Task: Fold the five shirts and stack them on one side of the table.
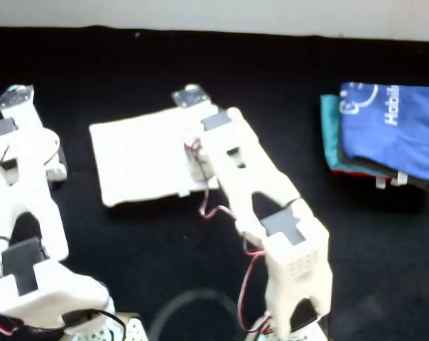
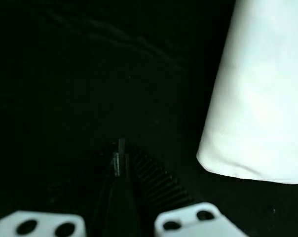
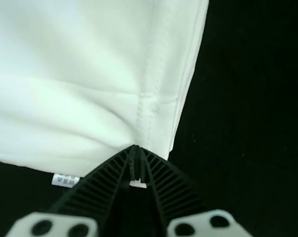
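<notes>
A folded white shirt point(image 1: 140, 160) lies flat near the middle of the black counter point(image 1: 129, 71), its edges a little askew to the counter's far edge. The right arm point(image 1: 257, 185) stretches out from the near edge and ends over the shirt's right side, covering that part of it in the high view.

In the right wrist view, the right pincer point(image 3: 135, 160) is closed. Its black ribbed fingers point(image 3: 104, 182) meet at the shirt's hemmed corner, and a small bit of white cloth is nipped between them. The fabric puckers slightly toward the tips. A small sewn label point(image 3: 65, 180) sticks out from the shirt's edge just beside the fingers.

The left arm point(image 1: 23, 185) stands near the counter's left edge, apart from the white shirt. The left pincer point(image 2: 120, 155) is closed too, with nothing between its fingers. It is over bare black counter, and the shirt's rounded fold is off to one side without touching it.

Near the right edge, toward the far side, sits a stack of folded shirts point(image 1: 385, 135). A blue shirt point(image 1: 399, 131) with white print is on top. A teal shirt point(image 1: 330, 135) shows at the stack's left side, and dark and red edges peek out beneath. The stack is well apart from the white shirt.
</notes>
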You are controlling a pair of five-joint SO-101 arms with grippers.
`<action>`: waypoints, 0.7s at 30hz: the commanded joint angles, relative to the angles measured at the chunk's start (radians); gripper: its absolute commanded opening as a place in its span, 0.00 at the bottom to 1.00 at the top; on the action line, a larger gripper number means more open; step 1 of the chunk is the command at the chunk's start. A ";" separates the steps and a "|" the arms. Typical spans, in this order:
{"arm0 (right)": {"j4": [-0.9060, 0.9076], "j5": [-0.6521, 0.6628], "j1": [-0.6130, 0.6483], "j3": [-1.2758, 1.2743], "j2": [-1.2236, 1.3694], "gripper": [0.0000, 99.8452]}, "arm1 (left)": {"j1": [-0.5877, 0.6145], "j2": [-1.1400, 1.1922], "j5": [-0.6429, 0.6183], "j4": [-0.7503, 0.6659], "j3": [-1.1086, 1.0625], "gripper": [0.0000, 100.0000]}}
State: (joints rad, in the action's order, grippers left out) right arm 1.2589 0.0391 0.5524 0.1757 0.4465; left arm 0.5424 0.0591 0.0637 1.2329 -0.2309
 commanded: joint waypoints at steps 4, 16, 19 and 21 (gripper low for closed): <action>0.047 0.011 -0.013 0.209 -0.108 0.01 | 0.033 0.116 0.008 -0.035 0.002 0.01; 0.087 -0.394 0.082 0.400 0.047 0.36 | 0.113 0.300 0.005 -0.094 0.002 0.01; 0.082 -0.407 0.105 0.499 0.154 0.36 | 0.113 0.306 0.003 -0.094 0.004 0.01; 0.084 -0.407 0.105 0.584 0.231 0.36 | 0.111 0.306 0.003 -0.094 0.004 0.01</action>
State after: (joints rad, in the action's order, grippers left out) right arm 1.3556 -0.3521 0.6490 0.6283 0.6199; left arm 0.6452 0.3567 0.0637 1.1577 -0.2340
